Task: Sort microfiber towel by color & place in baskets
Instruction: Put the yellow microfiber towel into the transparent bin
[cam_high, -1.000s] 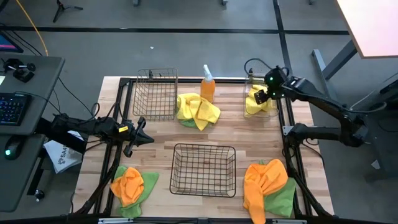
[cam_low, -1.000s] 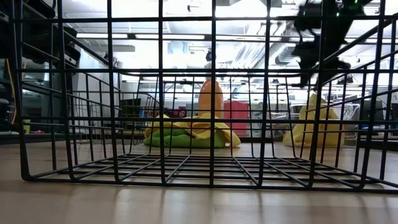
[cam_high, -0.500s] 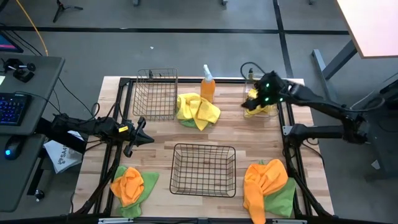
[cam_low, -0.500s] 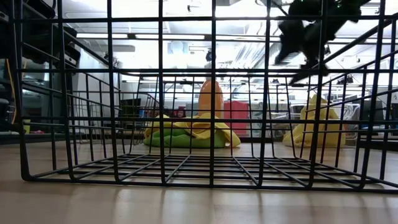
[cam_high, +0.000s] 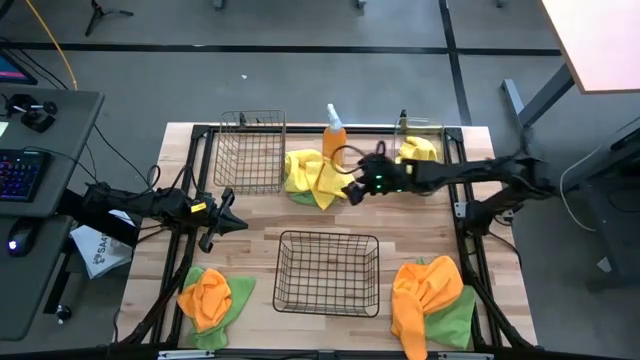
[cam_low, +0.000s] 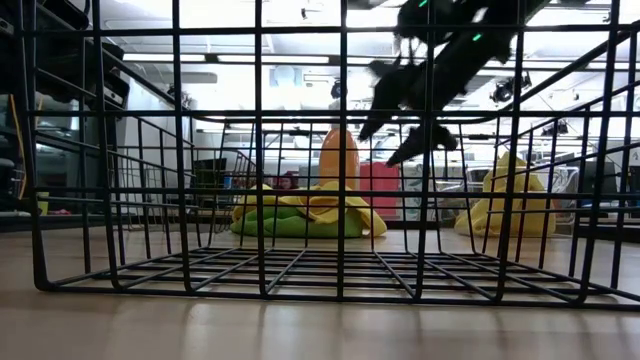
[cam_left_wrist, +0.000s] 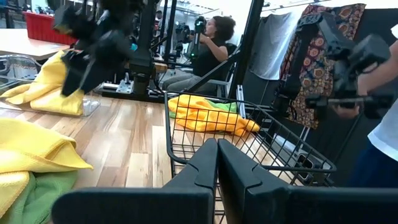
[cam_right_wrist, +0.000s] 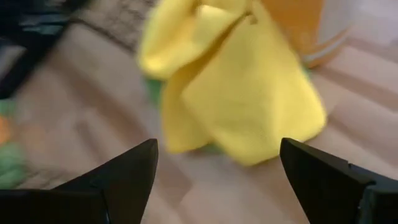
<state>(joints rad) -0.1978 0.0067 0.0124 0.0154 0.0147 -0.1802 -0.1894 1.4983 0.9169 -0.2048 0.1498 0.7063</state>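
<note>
My right gripper (cam_high: 351, 190) is open and empty. It hangs above the table beside a pile of yellow towels (cam_high: 318, 175) that lies on a green towel (cam_low: 290, 224). The right wrist view shows that pile (cam_right_wrist: 233, 87) just ahead of the spread fingers (cam_right_wrist: 124, 177). Another yellow towel (cam_high: 418, 151) sits in the clear bin (cam_high: 422, 124) at the far right. My left gripper (cam_high: 232, 218) waits shut at the table's left, clear of everything. A tall wire basket (cam_high: 250, 150) stands far left. A wide wire basket (cam_high: 328, 272) stands near the middle.
An orange spray bottle (cam_high: 333, 138) stands right behind the yellow pile. Orange-and-green towel piles lie at the near left (cam_high: 208, 295) and near right (cam_high: 430, 295). A person (cam_left_wrist: 208, 46) sits beyond the table. Bare wood lies between the yellow pile and the wide basket.
My right gripper has left the clear bin and swung toward the table's left, coming lower, to the yellow pile by the spray bottle. The yellow towel stays in the bin. My left arm has kept still.
</note>
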